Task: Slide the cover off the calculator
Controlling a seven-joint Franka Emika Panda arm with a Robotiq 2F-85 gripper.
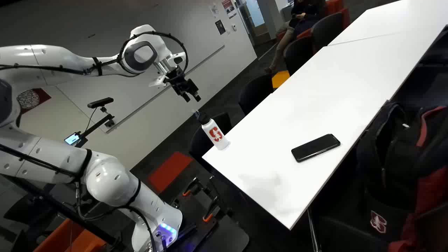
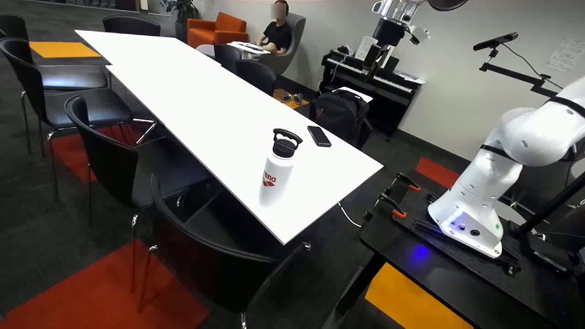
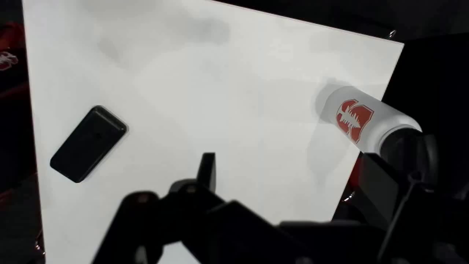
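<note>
The calculator lies flat on the white table near an edge, a slim black slab. It also shows in an exterior view and at the left of the wrist view. The cover appears as the plain black upper face of the slab; the seam between the two is too small to tell. It shows in both exterior views. My gripper is open and empty, high above the table and well apart from the calculator. In the wrist view its fingers are wide apart.
A white bottle with a red emblem and black lid stands upright near the table corner. It also shows close to a finger in the wrist view. A dark backpack is beside the table edge near the calculator. Chairs line the table.
</note>
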